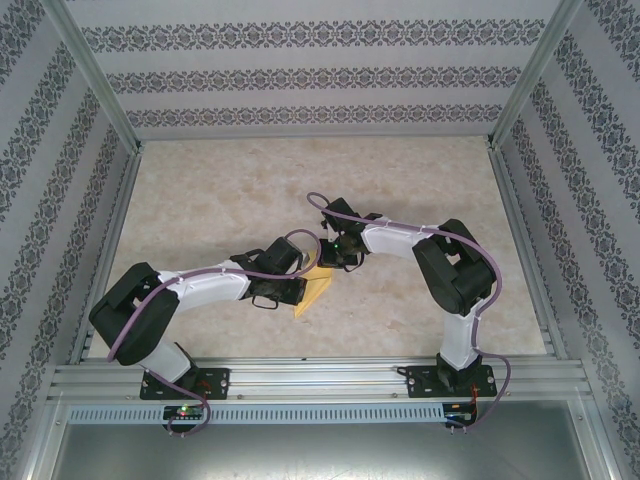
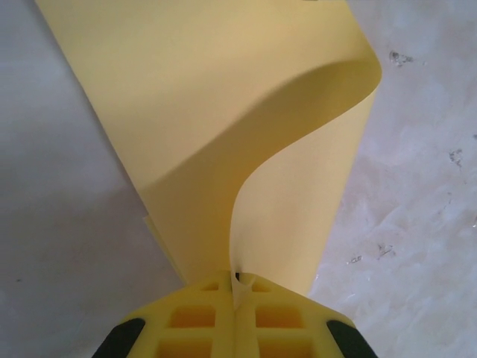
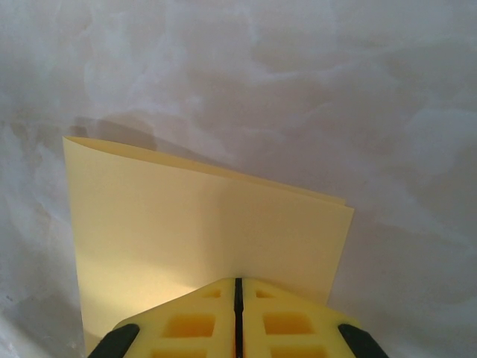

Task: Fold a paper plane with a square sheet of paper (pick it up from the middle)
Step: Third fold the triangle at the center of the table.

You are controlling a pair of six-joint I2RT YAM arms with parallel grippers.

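**2 claws on 1 yellow sheet**

The left claw point(image 2: 237, 289) is shut tight. Its 2 pads nip an edge of the square sheet of paper point(image 2: 223, 112), which rises from the pinch and bows over in 1 loose curl. The right claw point(image 3: 238, 287) is open by a slit on the same sheet, where 2 layers lie flat together with their far edges nearly matched.

In the overhead view, the sheet sits just beyond the middle of the near rail point(image 1: 320, 372), between the 2 arms. Its long axis slants away from the rail toward the right arm's side. The left claw holds the end nearer the rail and the right claw is at the end farther from it, so the paper lies straight ahead of each claw and spans the gap between them.

This looks like an early fold in progress. The next move likely turns on bringing the bowed left part down level with the flat right layers.

Count: 1 sheet, 2 claws, 2 arms, 1 rail.
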